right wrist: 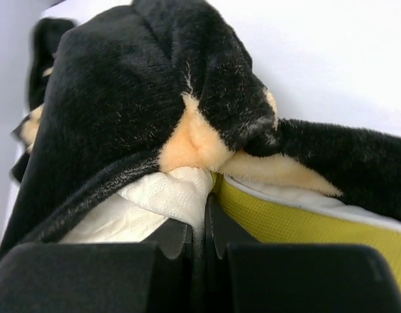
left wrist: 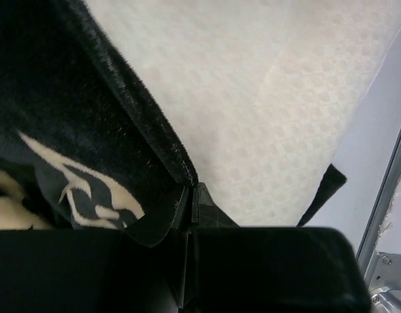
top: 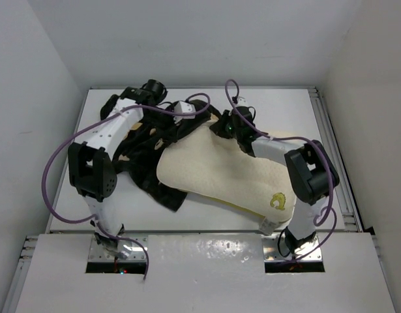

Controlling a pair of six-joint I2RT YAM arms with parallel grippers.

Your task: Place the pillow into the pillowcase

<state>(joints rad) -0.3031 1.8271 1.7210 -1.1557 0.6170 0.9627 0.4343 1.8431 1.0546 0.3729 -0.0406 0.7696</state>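
The cream-white pillow [top: 220,173] lies askew across the table, its yellow logo [top: 277,201] at the near right corner. The black pillowcase [top: 145,160] with tan motifs is bunched at its left and far end. My left gripper [top: 182,122] is shut on the pillowcase's hem [left wrist: 180,163], right beside the pillow's textured face [left wrist: 265,98]. My right gripper [top: 221,127] is shut on a fold of the pillow's cream cover [right wrist: 177,189] at its far corner, next to the yellow side band [right wrist: 298,222]. The black pillowcase [right wrist: 135,85] drapes over that corner.
The white table [top: 285,117] has a metal rail [top: 334,156] along its right edge and white walls on three sides. Purple cables [top: 57,163] loop beside the left arm. A metal rail also shows in the left wrist view [left wrist: 386,215].
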